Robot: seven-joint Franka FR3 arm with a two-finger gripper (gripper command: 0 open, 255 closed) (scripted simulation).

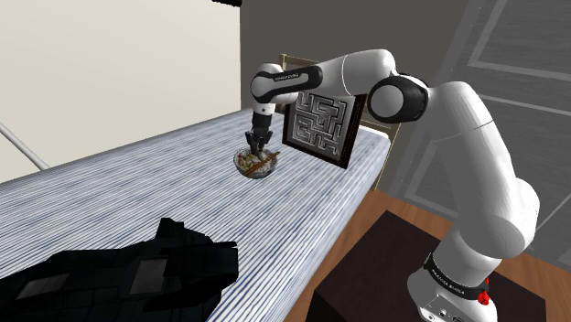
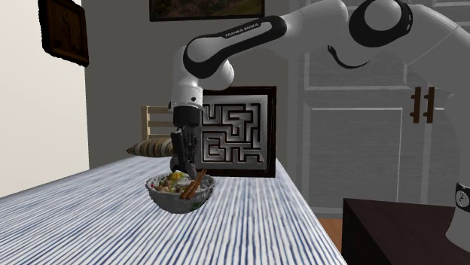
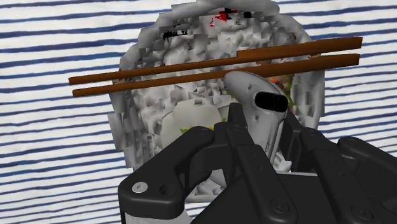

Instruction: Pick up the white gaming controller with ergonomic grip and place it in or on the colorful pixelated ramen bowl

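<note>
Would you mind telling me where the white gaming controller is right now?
In the wrist view the controller is clasped in the gripper, directly over the ramen bowl beside its brown chopsticks.

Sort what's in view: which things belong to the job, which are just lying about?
Job: white gaming controller, clasped by the all-black two-finger gripper; colourful pixelated ramen bowl with brown chopsticks.
Lying about: black-framed maze picture; black blocky object; pale wooden chair.
</note>
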